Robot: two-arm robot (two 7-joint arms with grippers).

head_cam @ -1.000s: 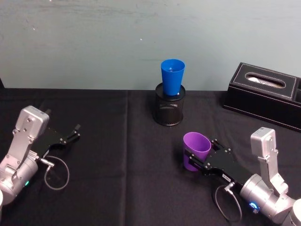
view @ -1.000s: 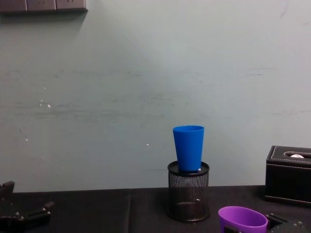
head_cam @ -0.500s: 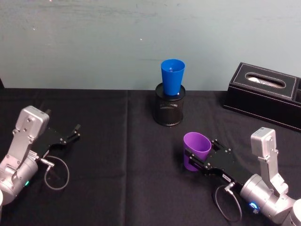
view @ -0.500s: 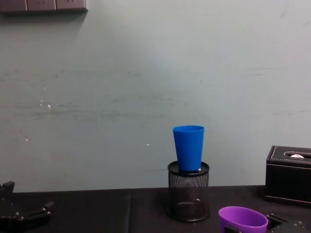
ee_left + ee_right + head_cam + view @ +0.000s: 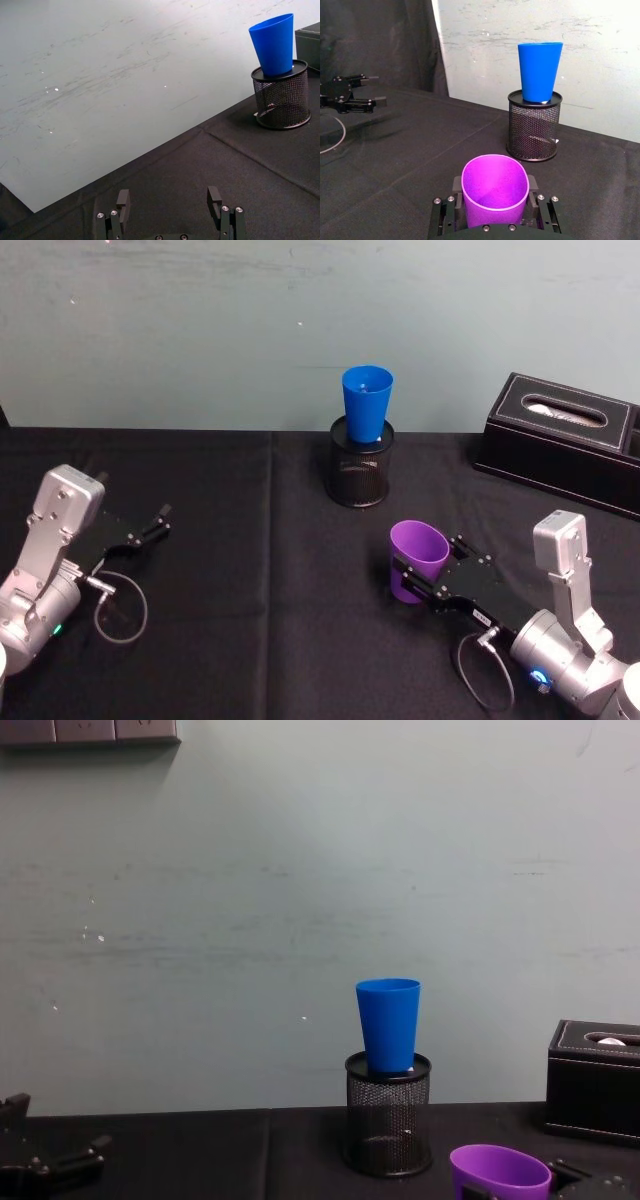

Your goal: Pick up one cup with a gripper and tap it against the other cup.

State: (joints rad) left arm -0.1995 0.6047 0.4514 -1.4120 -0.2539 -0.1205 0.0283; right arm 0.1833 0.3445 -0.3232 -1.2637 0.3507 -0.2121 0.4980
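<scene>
1 purple cup (image 5: pixel 415 558) sits pinched in the right tool (image 5: pixel 493 186), gripped mid-wall for tapping the blue cup (image 5: pixel 366 405) (left tool (image 5: pixel 169 200) spread, idle far left).

a table (image 5: pixel 250 660) draped in black cloth, against a pale wall; toward the back, near the middle, stands a black wire-mesh pen holder (image 5: pixel 360 476); back right, a black box with white stitching (image 5: pixel 560 445); front right, a purple cup (image 5: pixel 415 560) low over the cloth, touching or not i cannot tell
</scene>
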